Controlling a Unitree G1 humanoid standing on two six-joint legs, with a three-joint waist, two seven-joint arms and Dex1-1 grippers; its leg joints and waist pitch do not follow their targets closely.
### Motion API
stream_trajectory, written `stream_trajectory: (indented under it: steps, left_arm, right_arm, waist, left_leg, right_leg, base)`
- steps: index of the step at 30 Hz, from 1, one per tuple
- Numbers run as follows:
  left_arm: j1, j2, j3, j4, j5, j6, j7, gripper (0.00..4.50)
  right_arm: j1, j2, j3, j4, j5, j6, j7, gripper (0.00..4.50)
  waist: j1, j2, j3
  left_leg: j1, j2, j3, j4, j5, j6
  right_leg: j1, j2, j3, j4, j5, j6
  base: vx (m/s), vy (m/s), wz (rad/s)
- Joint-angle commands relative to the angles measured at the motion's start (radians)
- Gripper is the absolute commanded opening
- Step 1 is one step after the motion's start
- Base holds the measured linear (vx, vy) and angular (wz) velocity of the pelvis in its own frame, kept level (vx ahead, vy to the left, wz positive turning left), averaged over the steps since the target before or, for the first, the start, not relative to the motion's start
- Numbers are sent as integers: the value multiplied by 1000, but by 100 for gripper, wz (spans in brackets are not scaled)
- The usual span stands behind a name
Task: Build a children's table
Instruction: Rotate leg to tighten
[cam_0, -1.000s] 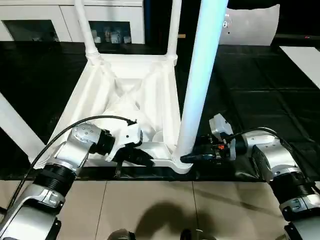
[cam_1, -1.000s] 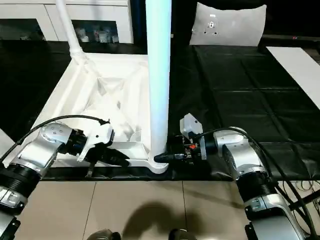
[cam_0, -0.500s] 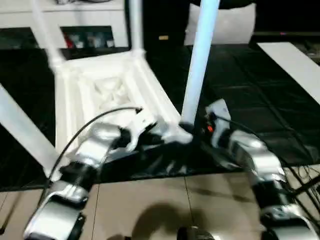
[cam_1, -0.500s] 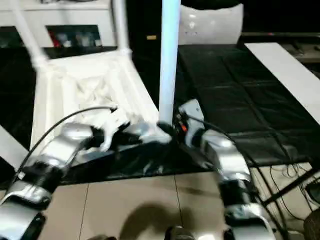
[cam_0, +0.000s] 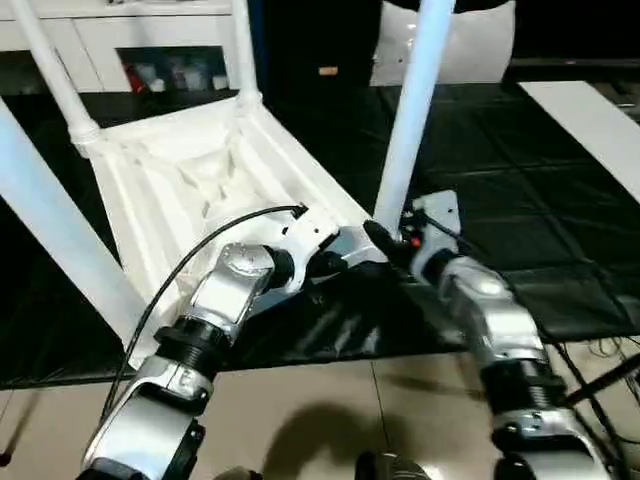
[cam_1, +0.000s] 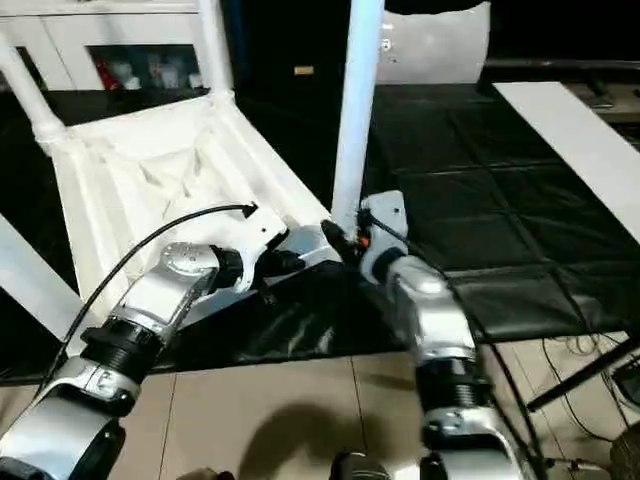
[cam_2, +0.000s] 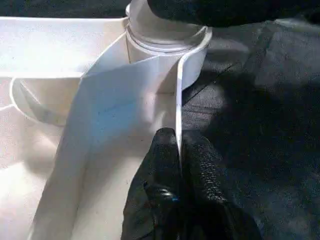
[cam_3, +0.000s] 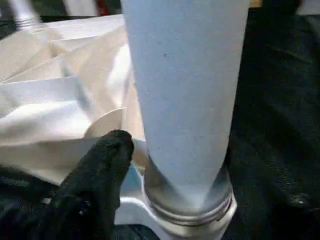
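Left tool (cam_2: 178, 145) pinched closed, right tool (cam_3: 165, 165) spread.

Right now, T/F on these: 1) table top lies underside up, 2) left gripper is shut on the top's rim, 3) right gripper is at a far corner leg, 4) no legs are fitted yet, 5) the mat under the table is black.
1) True. The table top lies with its ribbed underside facing up.
2) True. The left gripper is pinched shut on the thin rim by the near corner socket.
3) False. The right gripper is at the base of the near leg, next to the left gripper.
4) False. Legs already stand in corner sockets, including a far leg.
5) True. The mat is black.
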Motion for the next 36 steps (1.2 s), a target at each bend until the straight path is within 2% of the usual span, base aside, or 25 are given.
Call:
stream_trajectory:
  steps: [1,3,4,5,6,7,8,10,11,14,16,17,18,20,21,24,26,29,31,34,36]
  left_arm:
    - [-2,30,-5,-92,-30,-69,-78,0]
    - [7,52,-13,-95,-33,-83,-119,0]
    - [9,55,-15,-94,-33,-88,-127,0]
    - [12,68,-22,-92,-36,-98,-151,0]
    - [15,83,-30,-87,-35,-96,-173,0]
    - [16,101,-41,-77,-36,-116,-207,0]
    - [15,112,-49,-68,-36,-130,-228,0]
    - [20,140,-61,-61,-54,-171,-317,0]
    - [22,147,-64,-61,-60,-179,-342,0]
    - [24,180,-86,-54,-61,-218,-427,0]
    - [21,205,-101,-49,-63,-254,-484,0]
    - [18,214,-105,-50,-66,-253,-505,0]
    - [16,219,-107,-50,-69,-253,-517,0]
    - [10,232,-118,-46,-68,-270,-546,0]
    - [8,242,-130,-43,-69,-289,-576,0]
    - [9,248,-136,-48,-71,-291,-596,0]
    - [13,255,-140,-54,-71,-303,-624,0]
    - [13,258,-141,-52,-70,-311,-630,0]
    - [9,259,-141,-39,-69,-321,-632,0]
    - [6,256,-140,-25,-67,-329,-627,0]
    - [6,256,-139,-24,-67,-331,-623,0]
  right_arm:
    - [34,-65,110,-29,52,-18,228,343]
    - [35,-108,110,-37,58,-28,283,357]
    - [35,-115,110,-39,60,-28,293,357]
    - [35,-138,111,-38,60,-38,326,381]
    - [32,-164,115,-32,57,-56,364,381]
    - [26,-195,118,-22,56,-74,419,381]
    - [20,-215,119,-14,56,-87,456,381]
    - [1,-259,123,14,66,-142,544,381]
    - [-5,-270,125,23,72,-156,564,381]
    - [-20,-304,138,49,85,-214,657,381]
    - [-31,-324,148,64,100,-236,736,381]
    - [-40,-327,148,75,108,-237,761,381]
    - [-46,-328,147,85,112,-238,775,381]
    - [-60,-334,154,102,122,-229,821,381]
    - [-69,-340,167,119,123,-233,857,354]
    - [-75,-341,176,130,121,-233,876,343]
    - [-87,-343,196,154,116,-243,913,305]
    - [-92,-346,211,167,110,-252,939,303]
    - [-93,-346,223,174,108,-261,967,265]
    - [-93,-342,232,181,103,-276,982,249]
    - [-93,-337,232,184,106,-277,982,221]
  waist:
    - [13,6,-80]
    - [17,4,-83]
    - [18,4,-82]
    - [22,6,-82]
    - [23,6,-81]
    - [29,16,-80]
    - [29,11,-78]
    - [32,14,-80]
    - [32,11,-79]
    - [48,11,-82]
    - [60,14,-84]
    - [62,9,-87]
    - [70,13,-86]
    - [76,12,-84]
    - [80,6,-86]
    - [86,7,-84]
    - [89,5,-87]
    - [90,5,-88]
    - [90,5,-89]
    - [91,5,-93]
    - [92,5,-92]
  left_leg:
    - [6,38,-11,-64,-152,133]
    - [1,38,-9,-59,-117,156]
    - [2,38,-9,-60,-111,163]
    - [4,38,-8,-59,-108,167]
    - [5,39,-8,-60,-111,166]
    - [9,39,-8,-60,-134,156]
    - [9,39,-7,-61,-159,147]
    - [12,41,-8,-63,-181,133]
    - [11,41,-7,-63,-190,129]
    - [17,47,-5,-63,-189,118]
    - [17,49,-4,-62,-179,121]
    - [17,49,-2,-61,-176,122]
    - [20,50,-2,-61,-170,121]
    - [19,49,-1,-61,-181,116]
    - [19,49,-1,-60,-191,108]
    - [20,49,-1,-61,-202,89]
    - [21,48,-2,-60,-214,78]
    - [22,49,-1,-60,-210,74]
    - [18,49,-2,-60,-194,80]
    - [16,48,-2,-57,-177,87]
    - [17,48,-2,-57,-174,89]
  right_leg:
    - [67,-59,51,-54,-219,-221]
    - [70,-56,52,-41,-147,-238]
    - [67,-55,52,-42,-139,-242]
    - [66,-55,52,-41,-135,-250]
    - [65,-55,52,-42,-142,-251]
    - [64,-55,50,-43,-167,-250]
    - [66,-55,51,-47,-186,-248]
    - [64,-56,51,-49,-209,-245]
    - [65,-54,51,-49,-215,-246]
    - [61,-54,54,-45,-206,-251]
    - [62,-54,54,-39,-187,-259]
    - [63,-54,54,-38,-183,-261]
    - [59,-54,56,-35,-180,-265]
    - [58,-55,56,-36,-195,-264]
    - [59,-57,57,-35,-219,-259]
    - [58,-59,59,-40,-266,-243]
    - [58,-60,57,-42,-303,-231]
    - [56,-59,58,-43,-304,-226]
    - [58,-57,58,-39,-279,-231]
    - [60,-57,57,-36,-256,-235]
    - [60,-58,57,-36,-260,-236]
  base:
    - [0,0,0]
    - [0,0,0]
    - [0,0,0]
    - [0,0,0]
    - [0,0,0]
    - [0,0,0]
    - [0,0,0]
    - [0,0,0]
    - [0,0,0]
    - [0,0,0]
    - [0,0,0]
    - [0,0,0]
    - [0,0,0]
    - [0,0,0]
    - [0,0,0]
    - [0,0,0]
    - [0,0,0]
    - [0,0,0]
    - [0,0,0]
    - [0,0,0]
    - [0,0,0]
